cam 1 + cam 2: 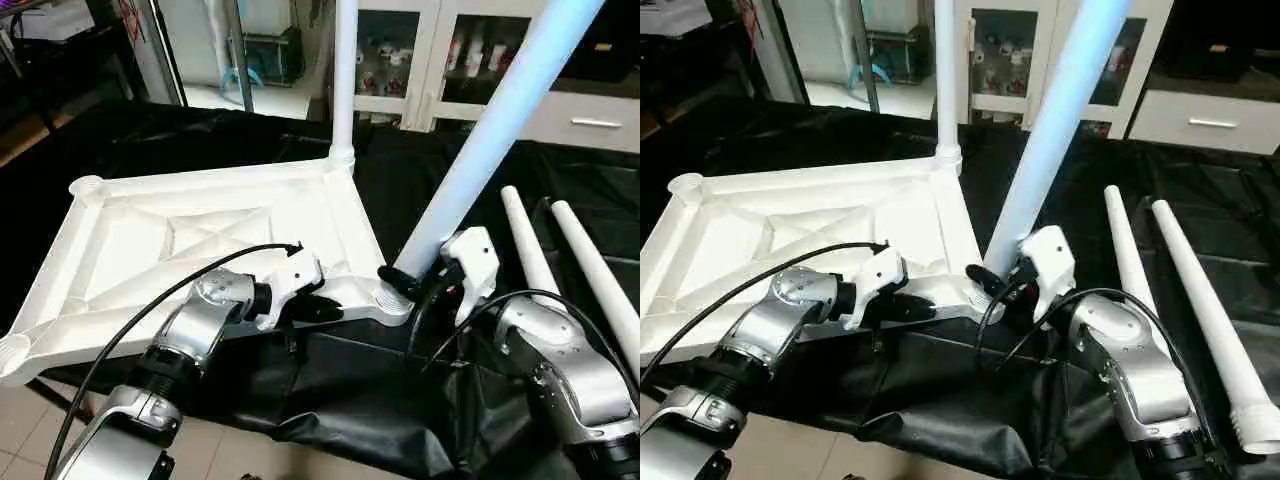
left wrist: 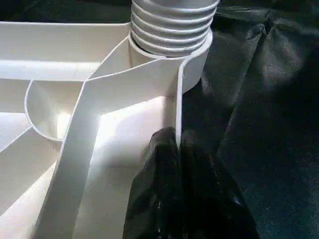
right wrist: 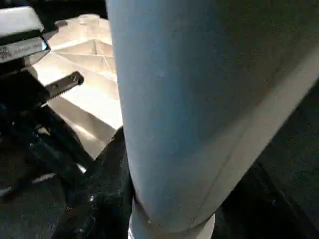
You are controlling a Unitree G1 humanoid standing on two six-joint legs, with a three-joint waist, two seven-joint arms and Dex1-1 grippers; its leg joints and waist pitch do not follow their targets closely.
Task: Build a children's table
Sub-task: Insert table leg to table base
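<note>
The children's table top lies upside down on the black-covered work table, ribs facing up. One white leg stands upright in its far right corner socket. A second leg leans to the right, its threaded end sitting in the near right socket. My right gripper is shut on this leg just above the socket; one black finger shows against the tube. My left gripper is shut on the top's thin near rim, close to that same socket.
Two loose legs lie side by side on the black cover at the right. The top's near left corner hangs past the work table's edge over tiled floor. Glass-door cabinets stand behind.
</note>
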